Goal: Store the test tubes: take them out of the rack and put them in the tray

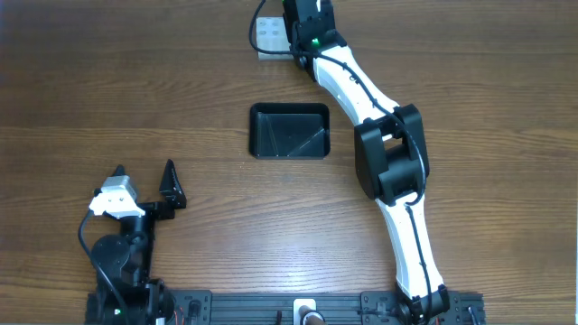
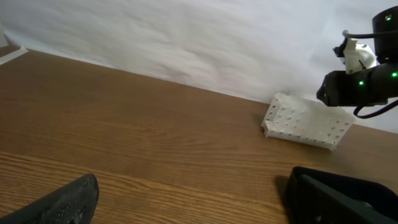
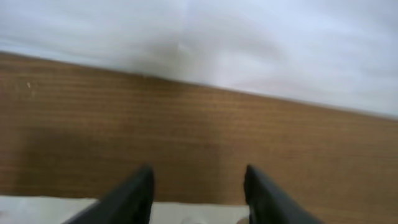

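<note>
rack [image 1: 269, 38] long along far bench [image 1: 90, 72] edge | left wrist shows its holed face, my arm half-hides it from top | my right fingers [image 3: 134, 193] wide, left fingers [image 2: 68, 199] wide

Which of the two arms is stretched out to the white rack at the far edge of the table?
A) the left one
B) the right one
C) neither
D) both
B: the right arm extends past the black tray and ends over the white rack, while the left arm sits folded close to its base.

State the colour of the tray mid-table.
The rectangular plastic tray is black, clearest in the top view.
</note>
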Available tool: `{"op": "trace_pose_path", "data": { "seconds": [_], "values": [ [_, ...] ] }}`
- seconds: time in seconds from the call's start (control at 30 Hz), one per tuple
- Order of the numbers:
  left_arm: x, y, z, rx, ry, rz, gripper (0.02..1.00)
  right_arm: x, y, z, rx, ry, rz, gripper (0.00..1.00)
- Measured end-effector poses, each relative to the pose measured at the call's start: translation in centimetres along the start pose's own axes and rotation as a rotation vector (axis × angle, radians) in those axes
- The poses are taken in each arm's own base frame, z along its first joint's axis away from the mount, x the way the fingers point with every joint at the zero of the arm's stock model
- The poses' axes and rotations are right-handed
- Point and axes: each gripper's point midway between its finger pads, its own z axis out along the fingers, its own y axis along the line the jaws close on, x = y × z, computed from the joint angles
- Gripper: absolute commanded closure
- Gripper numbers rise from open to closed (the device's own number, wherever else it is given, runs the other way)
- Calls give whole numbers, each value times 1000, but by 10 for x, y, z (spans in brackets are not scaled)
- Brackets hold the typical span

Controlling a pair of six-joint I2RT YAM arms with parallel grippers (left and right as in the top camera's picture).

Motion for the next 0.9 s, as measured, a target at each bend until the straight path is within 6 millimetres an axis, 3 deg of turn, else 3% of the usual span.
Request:
{"op": "trace_pose_path", "data": {
  "seconds": [0.13, 0.27, 0.9],
  "values": [
    [0, 0, 0, 0, 0, 0, 20, 0, 0, 0, 0, 0, 2, 820],
    [0, 0, 0, 0, 0, 0, 20, 0, 0, 0, 0, 0, 6, 888],
    [0, 0, 0, 0, 0, 0, 20, -3, -1, -2, 0, 3, 5, 923]
  ]
}}
